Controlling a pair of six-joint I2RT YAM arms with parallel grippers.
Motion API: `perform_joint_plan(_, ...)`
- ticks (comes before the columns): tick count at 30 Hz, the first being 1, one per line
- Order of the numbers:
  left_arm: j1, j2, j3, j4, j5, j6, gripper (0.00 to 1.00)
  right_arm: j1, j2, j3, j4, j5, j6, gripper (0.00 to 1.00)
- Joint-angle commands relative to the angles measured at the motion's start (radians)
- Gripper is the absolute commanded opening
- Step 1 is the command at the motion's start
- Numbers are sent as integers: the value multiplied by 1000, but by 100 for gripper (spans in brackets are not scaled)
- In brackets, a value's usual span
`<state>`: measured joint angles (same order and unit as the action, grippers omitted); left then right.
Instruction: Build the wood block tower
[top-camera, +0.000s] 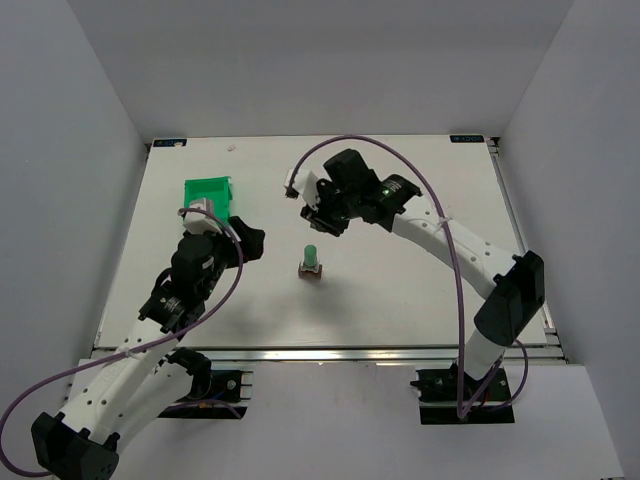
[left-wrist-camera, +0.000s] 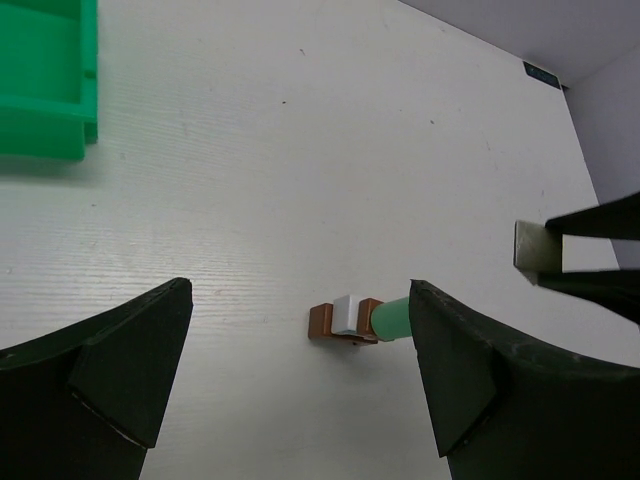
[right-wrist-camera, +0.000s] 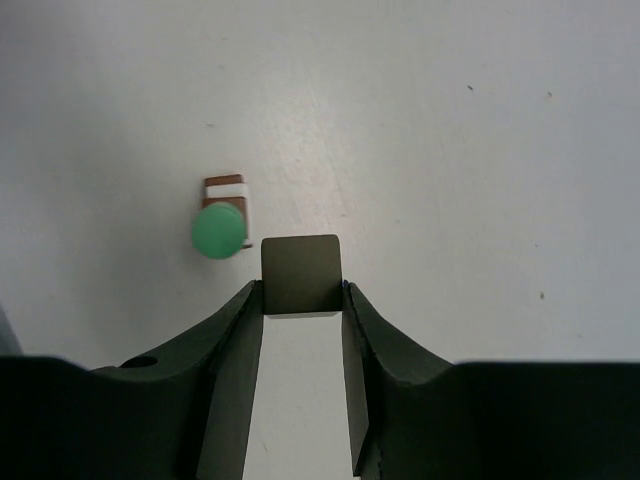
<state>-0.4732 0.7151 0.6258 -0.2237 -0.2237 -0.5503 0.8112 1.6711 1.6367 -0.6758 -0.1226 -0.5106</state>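
Observation:
The wood block tower stands mid-table: a brown base, a whitish block and a green cylinder on top. In the left wrist view the tower lies between and beyond my fingers. My left gripper is open and empty, to the left of the tower. My right gripper is shut on a dark olive cube and holds it in the air just behind and to the right of the tower. The cube also shows in the left wrist view.
A green plastic bin sits at the back left, behind my left gripper. The white table's metal rails run along its right and near edges.

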Motion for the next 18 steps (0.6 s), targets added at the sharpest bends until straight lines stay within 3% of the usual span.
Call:
perform_joint_plan(1, 7, -26, -20, -17, -68, -17, 98, 49, 44, 63, -114, -69, -63, 5)
perform_joint_plan(18, 2, -51, -40, 4, -51, 4, 98, 152, 182, 215, -229, 101, -5, 8)
